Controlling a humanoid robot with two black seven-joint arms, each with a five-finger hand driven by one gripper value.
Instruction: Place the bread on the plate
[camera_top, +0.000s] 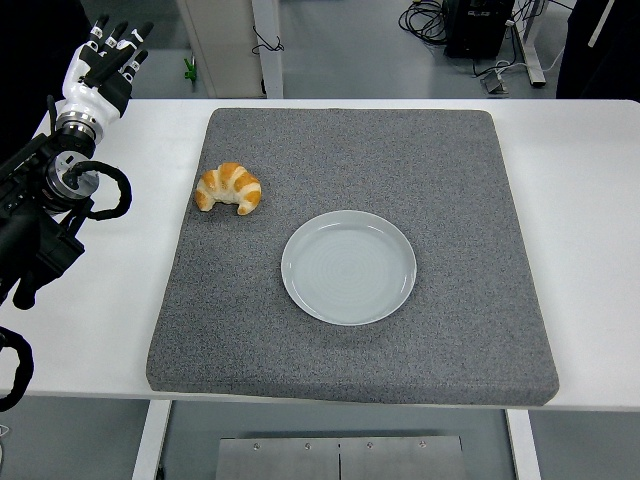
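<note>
Nothing was done yet: the bread (229, 188) lay on the gray mat (450, 180) to the far left of the empty plate (348, 266), and the left hand (103, 62) was up at the desk's (580, 200) far left, fingers straight and holding nothing.

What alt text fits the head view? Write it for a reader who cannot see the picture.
A croissant lies on a grey mat on a white table, up and left of an empty pale plate. The robot's left hand is raised at the table's far left, fingers extended, holding nothing.
</note>
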